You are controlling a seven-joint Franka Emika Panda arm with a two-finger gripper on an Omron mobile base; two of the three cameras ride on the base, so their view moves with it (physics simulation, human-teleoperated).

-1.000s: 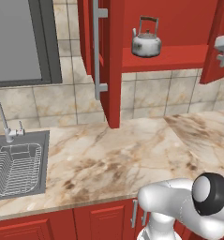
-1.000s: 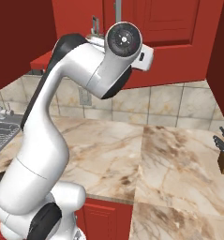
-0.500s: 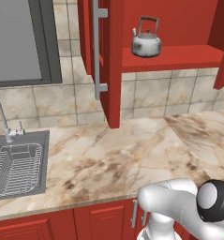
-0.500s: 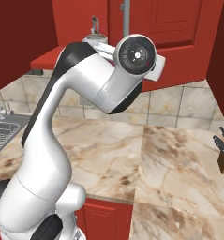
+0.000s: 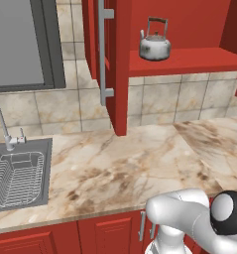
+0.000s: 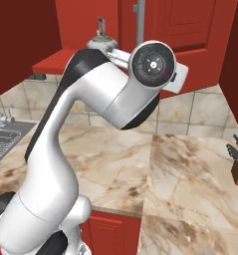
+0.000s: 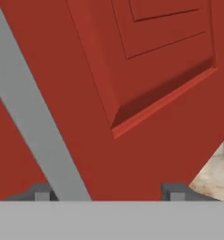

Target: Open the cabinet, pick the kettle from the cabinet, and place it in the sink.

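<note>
Kettle (image 5: 154, 43): one, silvery with a tall dark arched handle, standing upright on the red shelf (image 5: 189, 60) inside the open cabinet (image 5: 121, 64), well above the marble surface (image 5: 135, 168). In the right base view its lid and handle (image 6: 100, 35) peek over the white arm (image 6: 105, 94).

Two cabinet doors stand swung open. One long silver bar handle (image 5: 102, 49) runs down the left door's edge; a second bar handle (image 7: 31, 117) crosses the hand view diagonally, lying on the raised-panel door (image 7: 146, 70).

One pincer (image 7: 108, 194), its two dark fingertips (image 7: 43, 193) set wide apart, with the bar handle passing just inside the left tip; nothing is clamped between them.

One sink (image 5: 21, 171) sits at the left, holding one wire dish rack (image 5: 13, 178), with one curved chrome faucet (image 5: 1, 124) behind it. One knife block (image 6: 237, 162) stands at the far right of the surface. No brand, label or writing can be read anywhere.
</note>
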